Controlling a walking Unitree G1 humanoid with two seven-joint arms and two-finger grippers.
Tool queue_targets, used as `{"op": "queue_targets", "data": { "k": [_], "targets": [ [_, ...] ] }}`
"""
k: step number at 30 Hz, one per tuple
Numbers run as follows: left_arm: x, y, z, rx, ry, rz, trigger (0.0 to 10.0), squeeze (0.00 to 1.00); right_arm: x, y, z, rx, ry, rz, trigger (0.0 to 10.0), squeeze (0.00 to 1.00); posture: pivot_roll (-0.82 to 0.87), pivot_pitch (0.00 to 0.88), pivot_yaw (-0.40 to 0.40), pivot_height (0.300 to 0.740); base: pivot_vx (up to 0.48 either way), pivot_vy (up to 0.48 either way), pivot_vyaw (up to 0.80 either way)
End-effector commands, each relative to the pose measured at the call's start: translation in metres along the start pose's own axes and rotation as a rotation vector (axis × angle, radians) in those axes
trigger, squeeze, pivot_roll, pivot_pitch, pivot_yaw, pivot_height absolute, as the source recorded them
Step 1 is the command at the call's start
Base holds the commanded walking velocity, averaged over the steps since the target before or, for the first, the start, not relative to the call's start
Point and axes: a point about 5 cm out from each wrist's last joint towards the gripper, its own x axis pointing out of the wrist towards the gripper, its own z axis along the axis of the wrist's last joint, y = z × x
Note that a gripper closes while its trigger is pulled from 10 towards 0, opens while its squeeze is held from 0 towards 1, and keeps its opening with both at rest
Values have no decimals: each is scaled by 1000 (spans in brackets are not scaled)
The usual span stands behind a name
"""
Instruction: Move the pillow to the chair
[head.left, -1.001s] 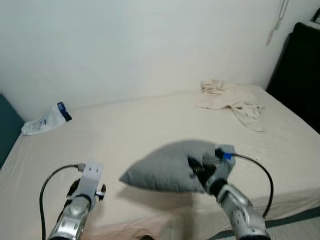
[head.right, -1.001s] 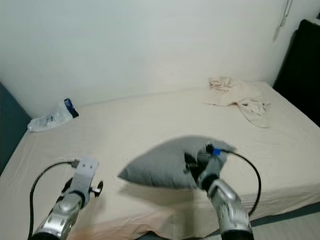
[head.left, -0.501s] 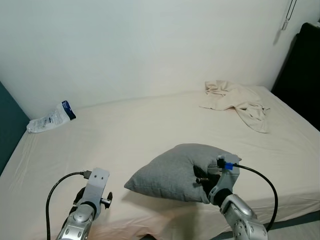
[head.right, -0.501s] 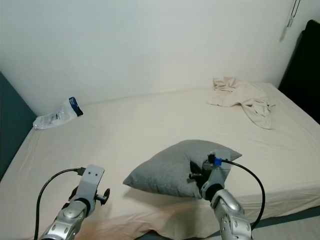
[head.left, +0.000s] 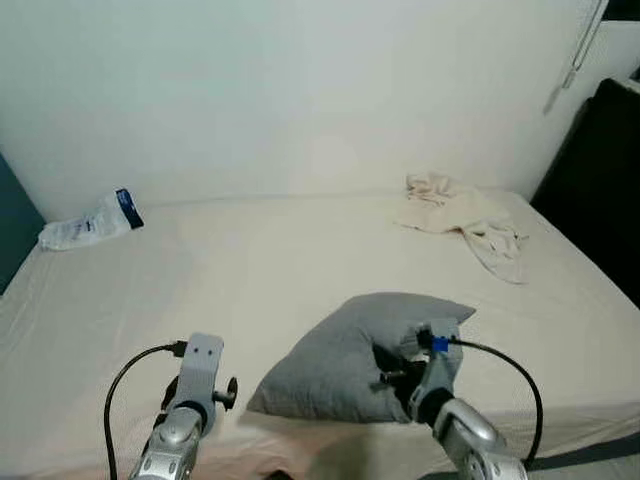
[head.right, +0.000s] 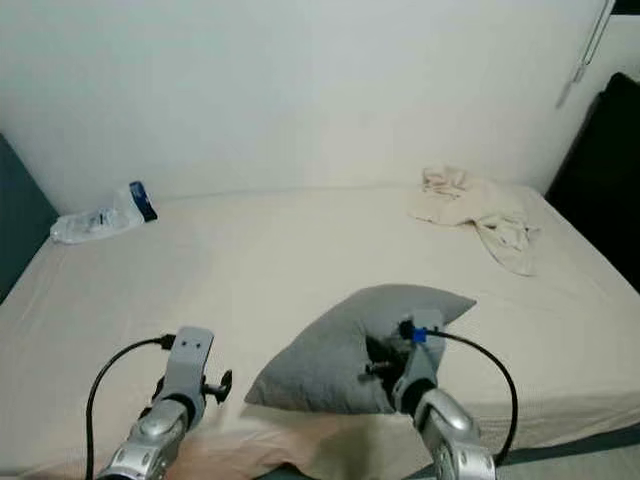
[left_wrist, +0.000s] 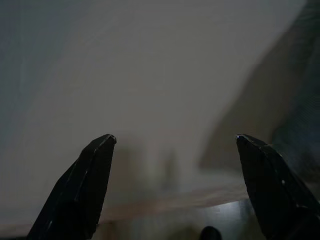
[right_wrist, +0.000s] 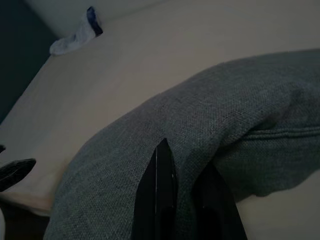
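Cream bed (head.left: 280, 260) against a white wall carries all items but the pillow. Grey pillow (head.left: 340, 355) is held up above the bed near the front edge, at 5 o'clock; right claw (right_wrist: 182, 200) is pinched closed on its fabric. Left claw (left_wrist: 175, 195), at 7 o'clock, gapes wide, holding nothing. Crumpled cloth (head.left: 460, 215) at 2 o'clock; plastic bag (head.left: 85, 222) at 10 o'clock.

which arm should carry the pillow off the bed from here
The right. The right gripper is already pinched shut on the grey pillow, bunching its fabric. The left gripper is open over the bed, holding nothing.
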Motion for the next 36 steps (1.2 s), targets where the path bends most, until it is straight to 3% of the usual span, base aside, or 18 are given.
{"op": "queue_targets", "data": {
  "k": [1, 10, 16, 36],
  "targets": [
    [-3, 1, -6, -8, 3, -6, 10000, 0, 7, 4, 14, -22, -61, 19, 10000, 0, -80, 0, -70, 740, 0, 0, 763],
    [1, 4, 9, -4, -51, -24, 10000, 0, 9, 5, 29, -17, -138, 2, 10000, 0, -96, 0, -40, 740, 0, 0, 763],
    [6, -2, 27, 15, -108, -53, 10000, 0, 12, 4, 53, -38, -217, 6, 10000, 0, -99, 0, -30, 740, 0, 0, 763],
    [7, -5, 39, 41, -143, -80, 10000, 0, 22, 25, 82, -48, -319, 115, 10000, 0, -93, 0, -18, 740, 0, 0, 763]
  ]
}}
